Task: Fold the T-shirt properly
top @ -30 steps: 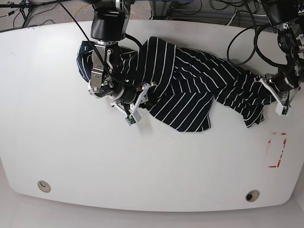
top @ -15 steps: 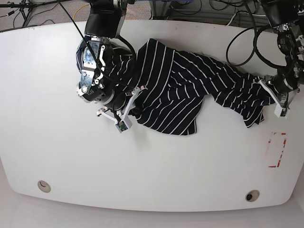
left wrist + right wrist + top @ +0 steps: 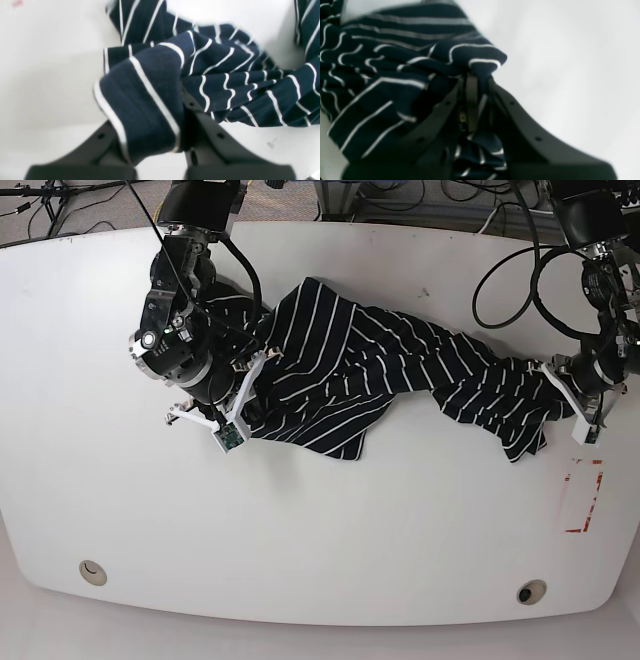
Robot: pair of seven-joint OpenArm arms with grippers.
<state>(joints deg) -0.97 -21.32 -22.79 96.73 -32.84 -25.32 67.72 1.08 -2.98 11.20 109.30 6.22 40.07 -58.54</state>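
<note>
The black, white-striped T-shirt [image 3: 380, 370] lies crumpled and drawn out across the back half of the white table [image 3: 320, 530]. My right gripper [image 3: 250, 380], on the left in the base view, is shut on a bunched fold at the shirt's left end. In the right wrist view the cloth [image 3: 395, 62] is pinched between the dark fingers [image 3: 520, 120] of the gripper [image 3: 476, 80]. My left gripper [image 3: 550, 385] is shut on the shirt's right end. In the left wrist view a striped fold [image 3: 145, 100] drapes over the gripper [image 3: 177, 110] and hides one finger.
A red-outlined rectangle [image 3: 583, 496] is marked near the table's right edge. Two round holes [image 3: 92, 572] [image 3: 531, 591] sit near the front edge. Black cables [image 3: 520, 270] loop at the back right, beside the left arm.
My right gripper has closed on the shirt's left end and moved left, dragging the cloth with it. The shirt now lies more stretched out. My left gripper has barely shifted.
</note>
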